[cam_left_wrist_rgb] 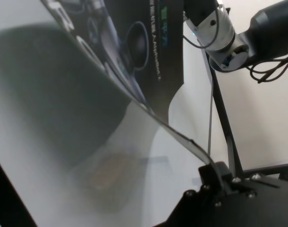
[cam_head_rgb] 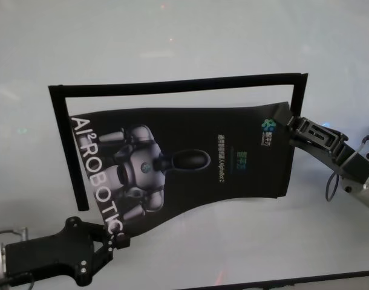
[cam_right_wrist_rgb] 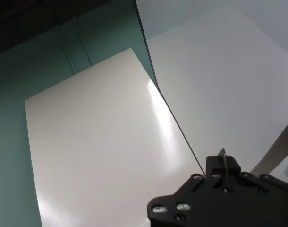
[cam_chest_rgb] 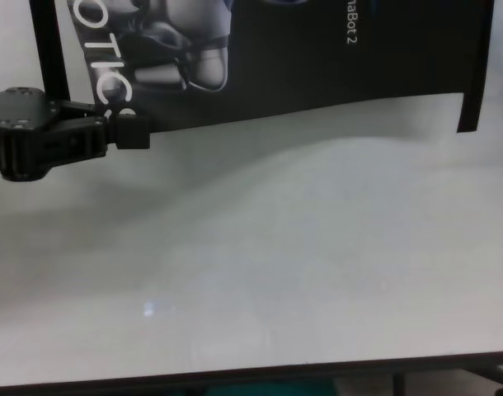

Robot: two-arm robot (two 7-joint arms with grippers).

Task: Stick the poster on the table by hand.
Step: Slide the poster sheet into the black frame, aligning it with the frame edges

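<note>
Your poster [cam_head_rgb: 190, 163] hangs stretched above the white table [cam_head_rgb: 172, 36], printed side up and sagging in the middle, inside the black tape outline [cam_head_rgb: 172, 83] marked on the tabletop. Your left gripper [cam_head_rgb: 115, 240] has its jaws clamped on the poster's near-left corner, by the "ROBOTIC" lettering. Your right gripper [cam_head_rgb: 290, 124] pinches the far-right corner beside the small logo, jaws closed on the sheet's edge.
</note>
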